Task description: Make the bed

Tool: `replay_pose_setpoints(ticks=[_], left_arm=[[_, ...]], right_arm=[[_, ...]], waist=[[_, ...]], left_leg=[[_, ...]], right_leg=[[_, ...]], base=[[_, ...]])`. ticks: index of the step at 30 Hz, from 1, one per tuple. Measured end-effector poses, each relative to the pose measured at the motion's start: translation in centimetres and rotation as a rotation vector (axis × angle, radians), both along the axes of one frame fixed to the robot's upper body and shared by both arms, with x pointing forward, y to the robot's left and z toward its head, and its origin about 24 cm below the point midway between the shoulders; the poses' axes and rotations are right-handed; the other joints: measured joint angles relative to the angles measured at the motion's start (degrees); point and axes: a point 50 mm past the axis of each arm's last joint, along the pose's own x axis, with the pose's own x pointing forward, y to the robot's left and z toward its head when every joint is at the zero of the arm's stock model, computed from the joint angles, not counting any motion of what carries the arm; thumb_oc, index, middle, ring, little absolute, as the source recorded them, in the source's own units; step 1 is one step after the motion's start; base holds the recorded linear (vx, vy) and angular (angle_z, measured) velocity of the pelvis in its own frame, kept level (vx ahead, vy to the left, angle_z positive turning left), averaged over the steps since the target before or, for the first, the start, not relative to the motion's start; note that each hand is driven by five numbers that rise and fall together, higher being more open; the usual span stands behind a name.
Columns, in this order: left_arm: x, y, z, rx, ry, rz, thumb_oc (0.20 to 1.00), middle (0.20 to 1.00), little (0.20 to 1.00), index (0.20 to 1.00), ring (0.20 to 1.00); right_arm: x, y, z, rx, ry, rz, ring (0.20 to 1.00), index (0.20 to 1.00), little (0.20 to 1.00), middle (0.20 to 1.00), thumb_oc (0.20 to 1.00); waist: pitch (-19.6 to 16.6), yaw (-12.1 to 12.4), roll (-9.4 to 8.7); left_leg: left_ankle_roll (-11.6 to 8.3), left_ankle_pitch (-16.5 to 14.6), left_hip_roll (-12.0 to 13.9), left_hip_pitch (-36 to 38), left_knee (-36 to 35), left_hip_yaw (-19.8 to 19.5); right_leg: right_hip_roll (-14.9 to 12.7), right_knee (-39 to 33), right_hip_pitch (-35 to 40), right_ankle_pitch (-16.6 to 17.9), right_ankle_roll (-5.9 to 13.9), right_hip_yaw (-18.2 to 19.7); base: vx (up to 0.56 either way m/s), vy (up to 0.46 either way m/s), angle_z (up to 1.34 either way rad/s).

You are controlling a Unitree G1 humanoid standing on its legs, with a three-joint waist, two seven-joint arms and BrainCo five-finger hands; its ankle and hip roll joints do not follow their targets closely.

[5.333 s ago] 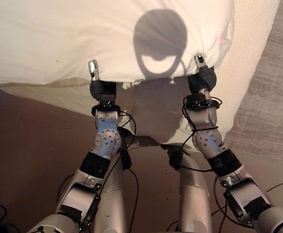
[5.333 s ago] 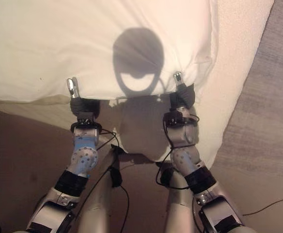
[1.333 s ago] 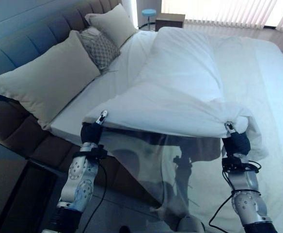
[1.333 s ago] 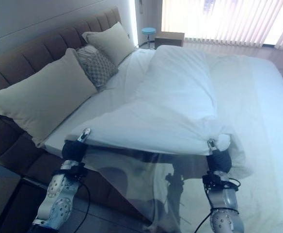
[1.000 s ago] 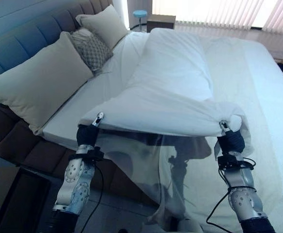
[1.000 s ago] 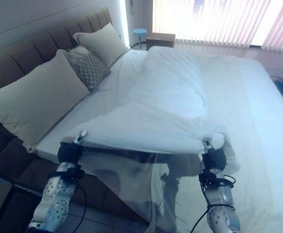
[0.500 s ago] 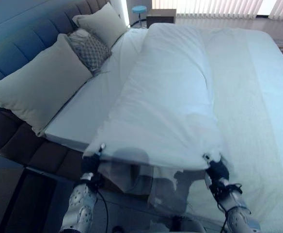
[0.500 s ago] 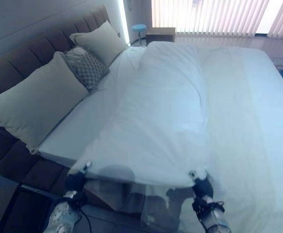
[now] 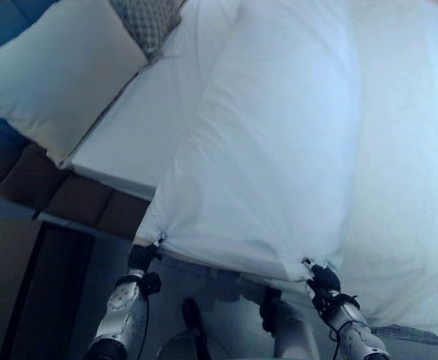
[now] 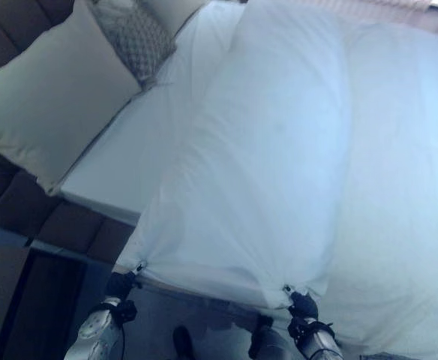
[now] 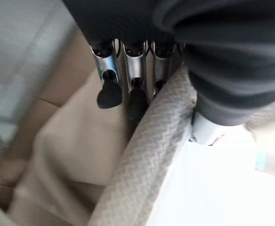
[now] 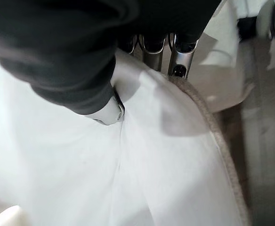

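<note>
Each robot hand, left (image 9: 142, 257) and right (image 9: 323, 279), is clamped on the duvet (image 9: 271, 150) edge. It's only half spread; the sheet (image 9: 140, 127) by the pillow (image 9: 54, 75) lies bare

Both eye views look steeply down from the robot's head, from well above, over the bed (image 9: 114, 161). They share the white duvet (image 9: 279, 150), the large pillow (image 9: 54, 82) and the patterned cushion (image 10: 133, 34), seen from slightly offset places. Each wrist view looks from very close along its own robot hand at the duvet's woven edge (image 11: 142, 160).
</note>
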Motion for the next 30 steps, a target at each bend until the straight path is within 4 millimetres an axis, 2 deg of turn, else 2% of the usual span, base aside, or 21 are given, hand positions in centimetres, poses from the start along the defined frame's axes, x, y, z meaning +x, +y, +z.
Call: replay_pose_setpoints(ticks=[1,3,8,12,16,18,22,23,24,26,28,30], left_arm=[[1.1,-0.2,0.7,0.003,-0.025,0.000,0.200,0.200,0.200,0.200,0.200],[2.7,-0.8,2.0,0.013,-0.069,-0.012,0.200,0.200,0.200,0.200,0.200],[4.1,-1.1,3.7,0.078,-0.134,-0.039,0.200,0.200,0.200,0.200,0.200],[6.2,-0.5,6.8,0.274,-0.209,-0.112,0.200,0.200,0.200,0.200,0.200],[8.5,-0.7,8.9,0.392,-0.234,-0.095,0.200,0.200,0.200,0.200,0.200],[9.0,-0.7,9.8,0.409,-0.255,-0.084,0.200,0.200,0.200,0.200,0.200],[10.5,-0.9,12.4,0.525,-0.306,-0.091,0.200,0.200,0.200,0.200,0.200],[10.8,-0.7,13.3,0.547,-0.327,-0.078,0.200,0.200,0.200,0.200,0.200],[11.0,-0.6,13.7,0.562,-0.334,-0.077,0.200,0.200,0.200,0.200,0.200],[11.7,0.0,15.4,0.667,-0.352,-0.077,0.200,0.200,0.200,0.200,0.200],[12.2,0.0,16.6,0.695,-0.372,-0.062,0.200,0.200,0.200,0.200,0.200],[12.3,0.2,17.0,0.710,-0.382,-0.034,0.200,0.200,0.200,0.200,0.200]], right_arm=[[1.4,-0.3,1.1,-0.031,-0.037,0.013,0.200,0.200,0.200,0.200,0.200],[3.0,-1.1,2.7,-0.113,-0.082,0.042,0.200,0.200,0.200,0.200,0.200],[5.4,-1.8,5.5,-0.297,-0.160,0.126,0.200,0.200,0.200,0.200,0.200],[8.4,-2.2,9.2,-0.426,-0.261,0.125,0.200,0.200,0.200,0.200,0.200],[11.3,-2.4,12.5,-0.515,-0.313,0.084,0.200,0.200,0.200,0.200,0.200],[11.9,-2.6,13.8,-0.535,-0.353,0.064,0.200,0.200,0.200,0.200,0.200],[13.2,-2.9,17.1,-0.596,-0.435,0.044,0.200,0.200,0.200,0.200,0.200],[13.7,-2.6,18.3,-0.599,-0.476,0.042,0.200,0.200,0.200,0.200,0.200],[13.8,-2.6,18.7,-0.607,-0.486,0.043,0.200,0.200,0.200,0.200,0.200],[14.5,-2.5,20.6,-0.643,-0.537,0.047,0.200,0.200,0.200,0.200,0.200],[14.8,-2.3,22.0,-0.665,-0.589,0.044,0.200,0.200,0.200,0.200,0.200],[15.0,-1.8,23.1,-0.688,-0.644,0.044,0.200,0.200,0.200,0.200,0.200]], waist=[[3.42,0.29,1.09],[5.91,0.10,2.62],[6.45,0.18,2.92],[6.80,0.25,3.31],[6.78,0.33,3.34],[6.81,0.30,3.38],[6.69,0.37,3.36],[6.72,0.16,3.35],[6.70,0.04,3.33],[6.68,0.12,3.32],[6.65,-0.42,3.34],[6.65,-1.04,3.33]], left_leg=[[-0.05,-0.11,0.49,-1.81,0.95,0.15],[0.08,-0.24,1.10,-7.51,3.18,0.00],[-0.02,-0.57,2.66,-18.17,8.09,-0.21],[0.71,-1.10,3.66,-30.00,12.97,-0.25],[1.17,-3.15,4.92,-37.29,19.15,-0.14],[1.39,-4.10,5.53,-40.31,22.03,-0.12],[1.83,-8.63,7.83,-48.95,32.97,-0.40],[1.99,-9.40,8.46,-51.42,35.68,-0.46],[1.98,-9.70,8.61,-52.38,37.04,-0.54],[2.02,-13.14,10.32,-57.30,44.37,-1.94],[2.32,-15.02,11.14,-60.76,49.52,-2.38],[2.61,-17.02,11.82,-63.67,53.63,-3.31]], right_leg=[[0.23,0.23,-1.36,0.42,-0.63,0.05],[0.10,1.65,-6.23,0.22,-1.33,-0.07],[-0.49,5.62,-16.00,-1.13,-2.76,-0.15],[-1.51,9.90,-27.28,-1.93,-3.99,0.10],[-2.86,14.84,-34.67,-3.41,-4.75,1.46],[-3.25,17.03,-37.75,-3.94,-5.12,1.99],[-4.02,25.78,-46.56,-7.37,-5.76,4.46],[-4.41,28.09,-49.00,-7.79,-6.14,4.83],[-4.44,29.25,-50.18,-8.10,-6.32,5.15],[-4.95,35.57,-55.32,-10.37,-7.07,6.87],[-5.49,40.36,-59.45,-11.78,-7.41,8.61],[-5.56,43.30,-62.62,-12.49,-8.02,9.63]], base=[[-0.11,-0.020,-0.15],[-0.07,-0.060,0.11],[-0.08,-0.036,0.09],[-0.01,-0.031,0.07],[0.01,0.001,-0.01],[0.05,-0.003,-0.04],[0.08,-0.045,-0.10],[0.10,-0.046,-0.05],[0.10,-0.034,-0.09],[0.12,-0.004,-0.14],[0.10,-0.010,-0.11],[0.08,-0.045,-0.15]])
